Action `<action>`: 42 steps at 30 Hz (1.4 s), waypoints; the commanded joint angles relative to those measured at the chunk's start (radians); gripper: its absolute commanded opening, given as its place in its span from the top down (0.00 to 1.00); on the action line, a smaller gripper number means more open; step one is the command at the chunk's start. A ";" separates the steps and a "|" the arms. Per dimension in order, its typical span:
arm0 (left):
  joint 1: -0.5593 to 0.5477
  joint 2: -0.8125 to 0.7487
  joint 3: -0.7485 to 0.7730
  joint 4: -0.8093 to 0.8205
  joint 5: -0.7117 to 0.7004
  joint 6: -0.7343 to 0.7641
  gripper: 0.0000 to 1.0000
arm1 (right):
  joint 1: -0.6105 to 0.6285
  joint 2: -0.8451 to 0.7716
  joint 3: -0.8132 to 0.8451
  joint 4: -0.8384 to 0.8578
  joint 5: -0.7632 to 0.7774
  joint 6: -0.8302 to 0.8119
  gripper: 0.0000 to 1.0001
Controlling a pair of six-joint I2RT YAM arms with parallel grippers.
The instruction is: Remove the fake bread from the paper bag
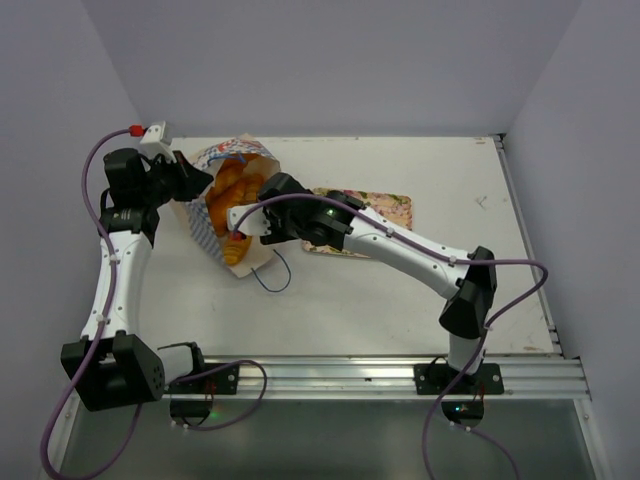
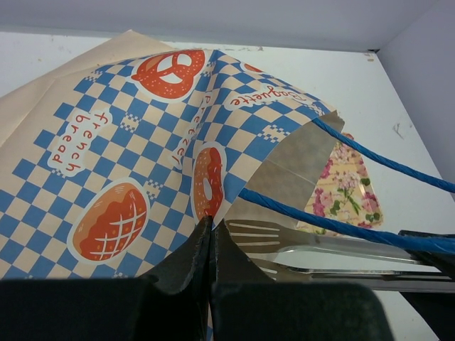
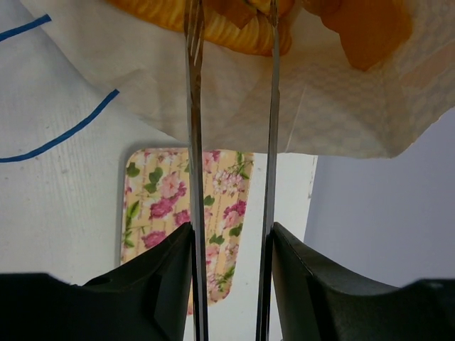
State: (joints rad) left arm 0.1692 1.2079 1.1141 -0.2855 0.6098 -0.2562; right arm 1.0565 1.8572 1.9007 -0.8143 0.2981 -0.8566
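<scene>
The worktop [image 1: 400,290] carries everything here, and the biggest thing on it is the paper bag [image 2: 106,142]. It lies tipped over with its mouth towards your right arm, tan inside and blue-and-white check outside, printed with pretzels and buns. You are at the reaching-in step; I see no bread outside the bag. Just beside the bag's mouth lies the floral tray [image 1: 388,207], partly under your right arm.

The fake bread [image 1: 228,190] is all inside the bag, a heap of glossy golden-orange pieces. The right wrist view shows a ribbed loaf and a flatter orange piece at the mouth. They look hard and slick, so I judge they may slip under metal.

Your right hand [image 3: 231,234] is about half closed, its fingers pressing from outside on the two arms of a pair of metal tongs [image 3: 193,142]. The tong tips reach into the bag's mouth on either side of the ribbed loaf; I cannot tell whether they touch it. Your left hand [image 2: 212,245] is fully closed, pinching the bag's rim on the side away from the tray.

Next, squeeze the tongs onto the loaf and draw it out of the bag towards the tray while the left hand anchors the paper. The thin blue cord handles [image 2: 320,222] cross the bag's mouth right by the tongs, and they could snag.
</scene>
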 commanded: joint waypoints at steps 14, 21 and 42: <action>0.004 -0.027 0.009 -0.007 0.033 -0.035 1.00 | 0.030 0.115 0.127 0.069 0.101 -0.078 0.48; 0.003 -0.031 0.007 -0.007 0.030 -0.035 1.00 | 0.040 0.157 0.144 0.101 0.128 -0.104 0.47; 0.004 -0.051 -0.016 0.016 -0.010 -0.048 1.00 | 0.051 0.229 0.172 0.130 0.176 -0.130 0.75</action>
State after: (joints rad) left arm 0.1692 1.1904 1.1007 -0.2943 0.6086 -0.2718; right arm 1.1107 2.1380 2.0434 -0.7132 0.4534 -0.9909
